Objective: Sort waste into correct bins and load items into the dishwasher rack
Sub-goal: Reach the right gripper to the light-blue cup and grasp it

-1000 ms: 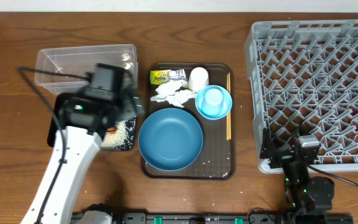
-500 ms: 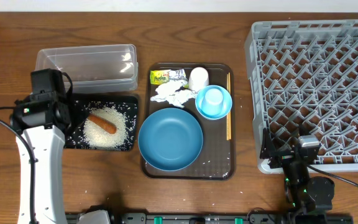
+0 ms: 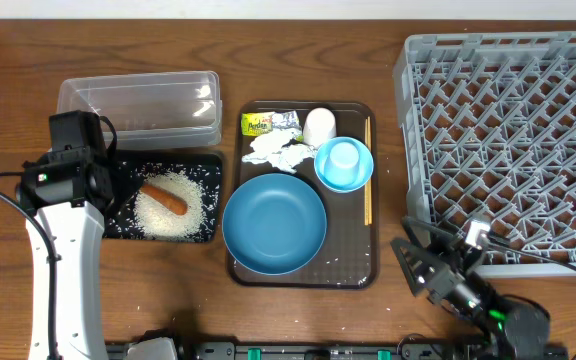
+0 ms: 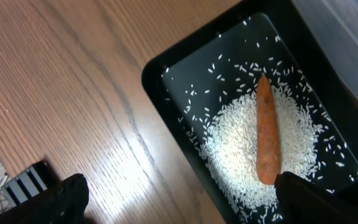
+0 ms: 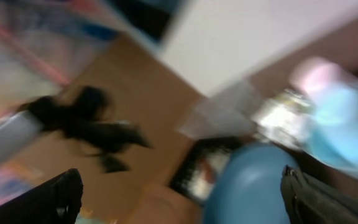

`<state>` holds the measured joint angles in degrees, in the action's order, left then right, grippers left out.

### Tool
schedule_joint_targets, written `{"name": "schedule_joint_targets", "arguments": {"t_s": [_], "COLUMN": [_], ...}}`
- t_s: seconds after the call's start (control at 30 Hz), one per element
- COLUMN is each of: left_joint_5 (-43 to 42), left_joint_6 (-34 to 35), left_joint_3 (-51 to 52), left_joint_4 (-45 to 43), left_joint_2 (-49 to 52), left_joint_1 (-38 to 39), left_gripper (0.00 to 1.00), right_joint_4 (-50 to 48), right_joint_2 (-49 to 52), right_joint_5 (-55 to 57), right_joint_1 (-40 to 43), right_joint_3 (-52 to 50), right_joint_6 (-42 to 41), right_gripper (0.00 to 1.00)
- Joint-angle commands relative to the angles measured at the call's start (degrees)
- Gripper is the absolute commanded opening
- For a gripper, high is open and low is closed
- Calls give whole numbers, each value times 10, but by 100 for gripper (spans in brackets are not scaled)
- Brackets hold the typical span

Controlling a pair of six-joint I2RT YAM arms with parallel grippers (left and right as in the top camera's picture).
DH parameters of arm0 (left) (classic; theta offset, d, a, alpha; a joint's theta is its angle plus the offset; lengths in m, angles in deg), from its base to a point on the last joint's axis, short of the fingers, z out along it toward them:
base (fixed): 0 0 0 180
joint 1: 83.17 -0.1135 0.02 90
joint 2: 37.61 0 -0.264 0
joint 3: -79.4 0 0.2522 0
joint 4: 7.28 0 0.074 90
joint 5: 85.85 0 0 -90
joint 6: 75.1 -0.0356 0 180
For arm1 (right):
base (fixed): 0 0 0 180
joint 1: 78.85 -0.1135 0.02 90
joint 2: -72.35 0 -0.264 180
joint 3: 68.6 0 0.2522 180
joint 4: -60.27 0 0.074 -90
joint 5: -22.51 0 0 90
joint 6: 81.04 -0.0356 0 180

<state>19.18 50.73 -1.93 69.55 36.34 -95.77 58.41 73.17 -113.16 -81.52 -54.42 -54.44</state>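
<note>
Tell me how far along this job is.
Done: rice and carrot stick in the black tray. In hand: nothing; left gripper and right gripper open. Left: tissue, wrapper, dark-blue bowl, light-blue bowl, white cup, pale-blue cup, chopsticks on the brown tray; rack empty.

Two bowls (image 3: 274,222), two cups (image 3: 319,126), two bins (image 3: 133,105), one rack (image 3: 508,120), one tray (image 3: 353,245).
</note>
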Motion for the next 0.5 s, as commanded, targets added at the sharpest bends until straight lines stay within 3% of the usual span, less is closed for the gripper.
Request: {"name": "schedule_joint_targets", "arguments": {"t_s": [0.0,0.1,0.23,0.47], "left_joint_5": [9,9,9,9], "left_joint_6": [5,5,5,5], "left_joint_3": [-7,-7,-7,-7], "left_joint_4": [3,3,3,3], "left_joint_2": [2,2,2,2], "left_joint_1": [-2,-2,-2,-2], "left_gripper": [98,98,98,98], "right_joint_4": [-66,-31,86,348], "right_joint_2": [-4,9,89,364], "right_joint_5": [-27,6,9,10], "right_joint_1": [9,9,9,-1], "right_joint_3": [10,54,157,428], "right_joint_6": [-88,-66,53,328], "right_gripper": [99,99,99,99]}}
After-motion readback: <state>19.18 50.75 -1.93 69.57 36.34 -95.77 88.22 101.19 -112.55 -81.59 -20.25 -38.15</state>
